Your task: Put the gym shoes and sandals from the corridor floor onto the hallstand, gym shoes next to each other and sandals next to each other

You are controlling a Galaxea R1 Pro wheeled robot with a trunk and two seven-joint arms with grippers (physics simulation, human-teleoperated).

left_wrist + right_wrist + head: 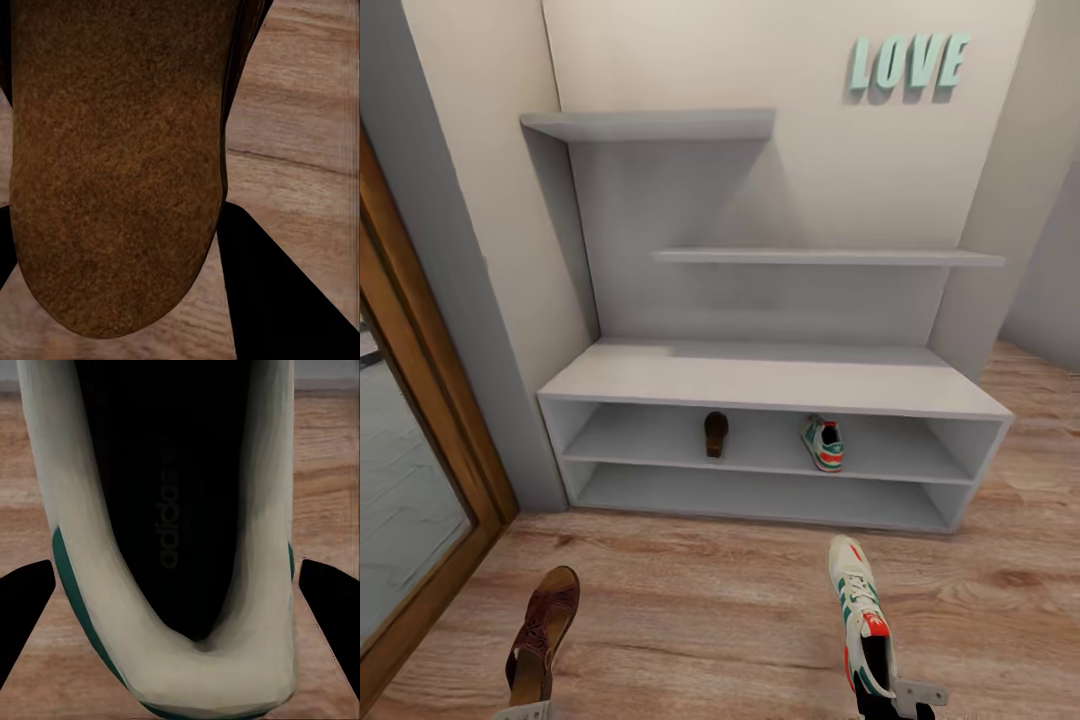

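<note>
The pale-grey hallstand (760, 385) stands against the wall on the wood floor (700, 600); its upper open shelf holds one brown sandal (716, 433) and, well apart, one gym shoe (824, 443). The right gripper (900, 700) clasps the second gym shoe (863, 620) by its heel above the floor, and the left gripper (525, 712) grips the second sandal (543, 630), toes pointing toward the rack

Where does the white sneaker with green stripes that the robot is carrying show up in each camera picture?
Head view: white lace-up sneaker with teal stripes, lower right, toe towards the pale-grey shoe rack.
Left wrist view: not in it; a dark-brown leather sandal is.
Right wrist view: centre, its dark inside facing the camera.
Shared landmark: the wood-grain plank floor.
</note>
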